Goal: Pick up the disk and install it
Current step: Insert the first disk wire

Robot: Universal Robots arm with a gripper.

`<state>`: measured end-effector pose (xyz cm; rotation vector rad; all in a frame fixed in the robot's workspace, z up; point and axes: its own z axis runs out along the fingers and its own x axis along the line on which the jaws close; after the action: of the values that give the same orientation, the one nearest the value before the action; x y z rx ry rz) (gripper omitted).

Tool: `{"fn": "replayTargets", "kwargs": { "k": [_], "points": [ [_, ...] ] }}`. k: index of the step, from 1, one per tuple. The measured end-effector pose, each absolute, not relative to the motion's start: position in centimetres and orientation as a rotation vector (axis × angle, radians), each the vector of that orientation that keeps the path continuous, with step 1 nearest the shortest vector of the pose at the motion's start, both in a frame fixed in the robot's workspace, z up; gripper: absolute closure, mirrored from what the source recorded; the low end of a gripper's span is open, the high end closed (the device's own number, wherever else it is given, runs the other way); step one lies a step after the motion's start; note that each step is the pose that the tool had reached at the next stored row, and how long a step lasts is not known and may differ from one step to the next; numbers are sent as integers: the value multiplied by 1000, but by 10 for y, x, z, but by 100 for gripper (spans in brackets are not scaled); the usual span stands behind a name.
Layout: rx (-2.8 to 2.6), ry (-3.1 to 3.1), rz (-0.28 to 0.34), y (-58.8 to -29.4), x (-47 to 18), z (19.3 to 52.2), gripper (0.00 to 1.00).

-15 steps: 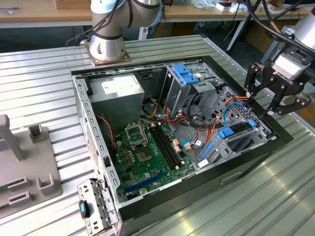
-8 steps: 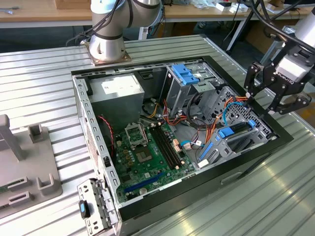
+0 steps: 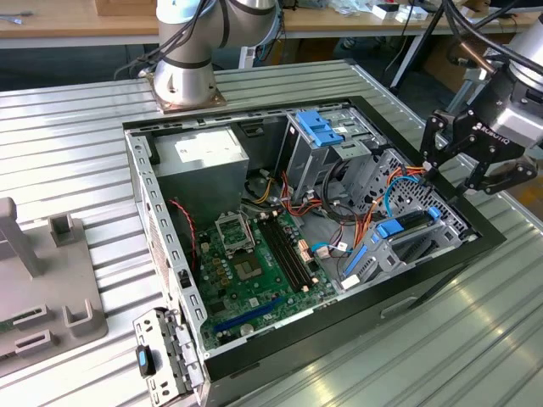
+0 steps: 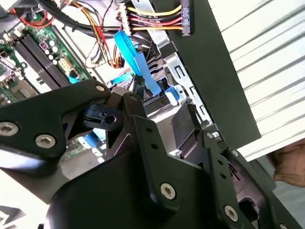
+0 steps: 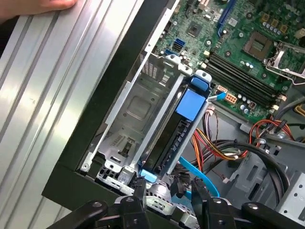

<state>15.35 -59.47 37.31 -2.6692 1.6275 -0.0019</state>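
The disk [image 5: 167, 143] stands on edge in a slot of the metal drive cage [image 5: 136, 107] at the case's side on the exterior view's right. Its dark edge and bright blue carrier frame [image 5: 191, 102] show there. In the exterior view the disk [image 3: 413, 222] sits low in the cage beside blue clips. My gripper [image 3: 451, 170] hovers just above that end of the cage, open, with nothing between its fingers. In the first wrist view the gripper [image 5: 169, 194] hangs over the disk's near end. In the second wrist view the gripper [image 4: 162, 102] is over blue cables.
The open computer case [image 3: 475, 254] lies on a ribbed metal table. Inside are a green motherboard [image 3: 254, 263], a grey power supply box [image 3: 199, 161], a blue-tabbed bay [image 3: 322, 127] and loose cables [image 5: 228, 152]. A person's hand [image 5: 38, 5] rests on the table beside the case.
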Motion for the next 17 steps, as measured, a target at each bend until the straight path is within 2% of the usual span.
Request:
{"fn": "replayTargets", "kwargs": {
  "k": [17],
  "points": [
    [-2813,1351,-8,-594,170,376,49]
  ]
}}
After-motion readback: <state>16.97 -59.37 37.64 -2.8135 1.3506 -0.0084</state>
